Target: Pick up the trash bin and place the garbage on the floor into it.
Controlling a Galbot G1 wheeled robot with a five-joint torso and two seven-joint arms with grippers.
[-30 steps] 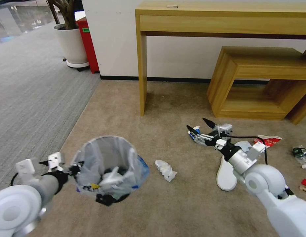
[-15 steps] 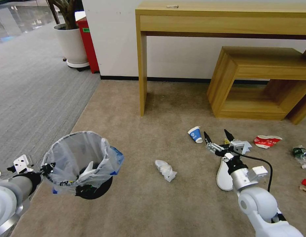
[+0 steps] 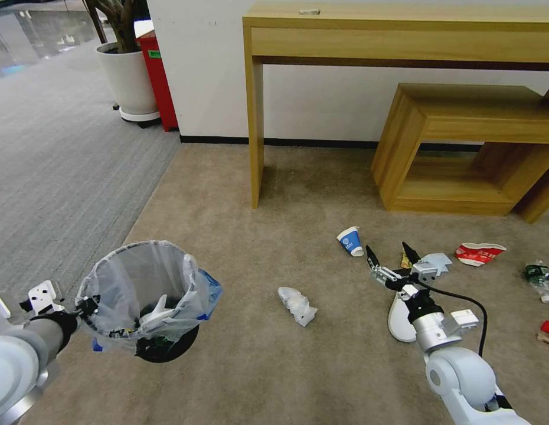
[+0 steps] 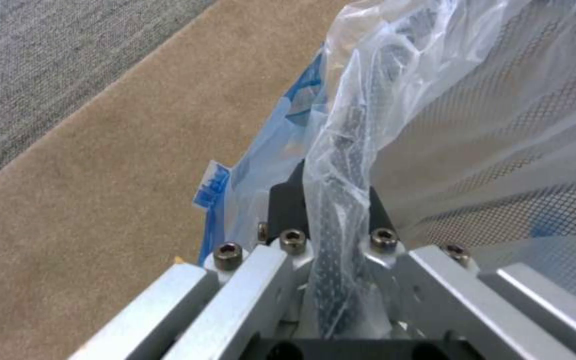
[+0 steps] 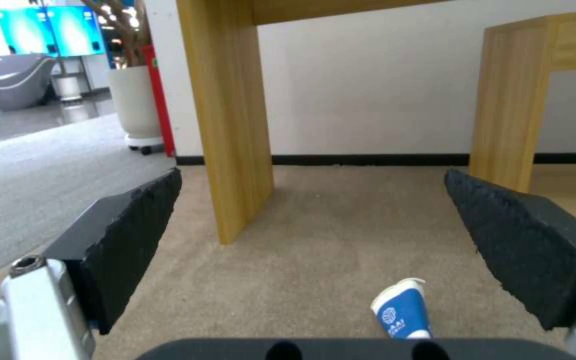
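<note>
Meanwhile, left hand (image 3: 85, 307) clamped on the trash bin (image 3: 139, 289) rim.

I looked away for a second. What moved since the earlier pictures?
The left pincer, clamped on the bin rim, swung it back to the robot's left. The right pincer, open, pulled back from the cup without taking it. The cup, the white wad and the crushed bowl stayed put.

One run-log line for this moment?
left gripper: shut on trash bin rim | right gripper: open, above floor | paper cup: on floor
</note>
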